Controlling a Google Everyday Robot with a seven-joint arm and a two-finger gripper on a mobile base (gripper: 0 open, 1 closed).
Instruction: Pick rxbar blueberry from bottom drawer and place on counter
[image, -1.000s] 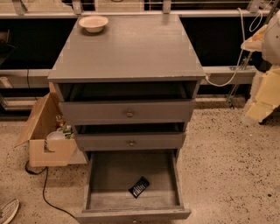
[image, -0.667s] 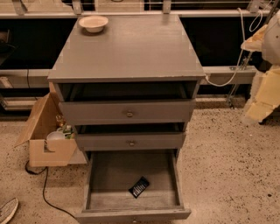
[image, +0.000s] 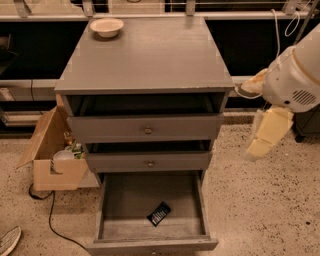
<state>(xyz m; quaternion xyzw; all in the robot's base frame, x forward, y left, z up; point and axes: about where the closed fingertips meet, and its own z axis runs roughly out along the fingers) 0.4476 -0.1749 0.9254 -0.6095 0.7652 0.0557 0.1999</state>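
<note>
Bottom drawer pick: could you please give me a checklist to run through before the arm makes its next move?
1. Lowest grey wooden drawer pulled out: ok.
2. Dark flat snack bar lying uncovered on its floor, near the front: ok.
3. Space above the bar free of the two upper grey drawers: looks ok.
4. Cream gripper over the bar: not ok; it hangs right of the cabinet.
5. Room on the grey wooden counter top: ok; only a cream bowl at its back left corner.
</note>
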